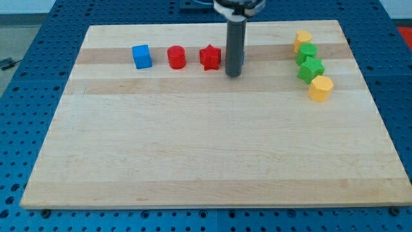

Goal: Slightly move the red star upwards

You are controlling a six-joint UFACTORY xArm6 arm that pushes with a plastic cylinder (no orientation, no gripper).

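Observation:
The red star (210, 57) lies near the view's top, a little left of the middle of the wooden board (212, 142). My tip (233, 75) is at the end of the dark rod, just right of the red star and slightly below it, close to it. A red cylinder (176, 57) sits left of the star and a blue cube (142, 56) further left. A sliver of a blue block (243, 58) shows behind the rod on its right side; its shape is hidden.
At the view's top right stands a column of blocks: a yellow block (302, 40), a green block (308, 53), a green star (311, 68) and a yellow hexagon (320, 88). The board lies on a blue perforated table.

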